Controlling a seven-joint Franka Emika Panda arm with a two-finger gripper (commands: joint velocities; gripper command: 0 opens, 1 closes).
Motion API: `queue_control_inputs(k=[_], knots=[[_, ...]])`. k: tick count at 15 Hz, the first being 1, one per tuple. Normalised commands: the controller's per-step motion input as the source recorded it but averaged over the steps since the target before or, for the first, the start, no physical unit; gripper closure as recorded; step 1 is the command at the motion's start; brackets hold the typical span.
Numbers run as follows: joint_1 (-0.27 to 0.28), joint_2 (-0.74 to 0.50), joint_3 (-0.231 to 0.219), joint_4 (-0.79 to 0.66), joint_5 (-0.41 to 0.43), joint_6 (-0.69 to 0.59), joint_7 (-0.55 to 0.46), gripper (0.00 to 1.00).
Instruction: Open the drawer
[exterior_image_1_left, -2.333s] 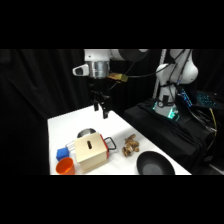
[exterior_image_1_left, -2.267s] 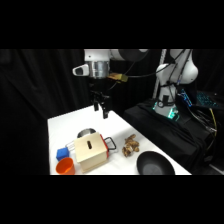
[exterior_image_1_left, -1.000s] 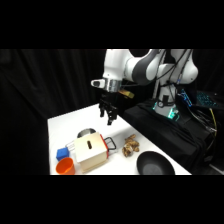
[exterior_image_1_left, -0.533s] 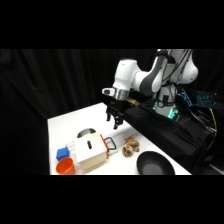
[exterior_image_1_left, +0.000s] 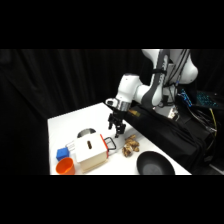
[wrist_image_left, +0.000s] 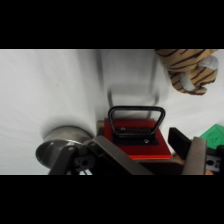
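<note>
The box (exterior_image_1_left: 89, 152) stands near the table's (exterior_image_1_left: 70, 120) front left. Its drawer (exterior_image_1_left: 103, 145) faces right, handle (exterior_image_1_left: 111, 144) out. The gripper (exterior_image_1_left: 119, 131) hangs above the handle. A bowl (exterior_image_1_left: 86, 133) sits behind the box, a toy (exterior_image_1_left: 131, 146) right of the drawer, a pan (exterior_image_1_left: 155, 164) farther right.

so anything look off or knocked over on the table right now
Nothing stands out. The beige box sits upright, its red drawer closed with the wire handle sticking out. The striped toy lies beside it, the black pan sits flat, and nothing looks spilled.
</note>
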Motion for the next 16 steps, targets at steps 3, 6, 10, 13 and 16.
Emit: queue_control_inputs(k=[3, 6, 10, 13, 16], knots=[[-0.241, 0.27, 0.169, 0.16, -0.09, 0.31, -0.03, 0.0], [-0.182, 0.24, 0.087, 0.16, -0.166, 0.28, 0.01, 0.0], [-0.079, 0.24, -0.006, 0.2, -0.226, 0.21, 0.09, 0.0], [-0.035, 0.23, -0.018, 0.2, -0.165, 0.18, 0.07, 0.0], [-0.026, 0.22, -0.031, 0.19, -0.141, 0.15, 0.05, 0.0]])
